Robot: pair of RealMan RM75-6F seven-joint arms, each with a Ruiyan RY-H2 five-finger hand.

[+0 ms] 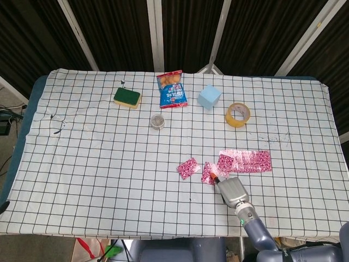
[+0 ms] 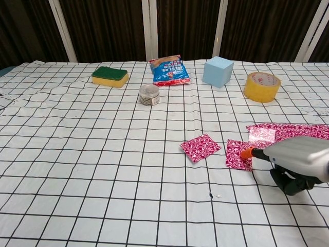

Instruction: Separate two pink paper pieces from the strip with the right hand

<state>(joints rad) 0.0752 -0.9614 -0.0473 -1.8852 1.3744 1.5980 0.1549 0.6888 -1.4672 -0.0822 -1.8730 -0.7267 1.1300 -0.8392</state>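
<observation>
The right robot hand (image 2: 293,163) reaches in from the near right edge of the counter (image 1: 98,164), one orange-tipped finger (image 2: 248,152) extended and resting on a loose pink paper piece (image 2: 236,154). The hand's silver back covers its other fingers in the head view, but the chest view shows them curled under the hand; nothing shows as held. In the chest view the hand hides part of that piece and the near edge of the pink strip (image 2: 293,129), which is also cut off by the picture's right side; the head view shows the strip (image 1: 248,161) whole, just beyond the hand. A second separated pink piece (image 1: 188,167) lies flat to the left, apart from the first. The left robot hand appears in neither view. At the far side sit a sponge (image 1: 127,97), snack bag (image 1: 172,89), blue cube (image 1: 209,97), tape roll (image 1: 238,114) and small round tin (image 1: 157,121).
</observation>
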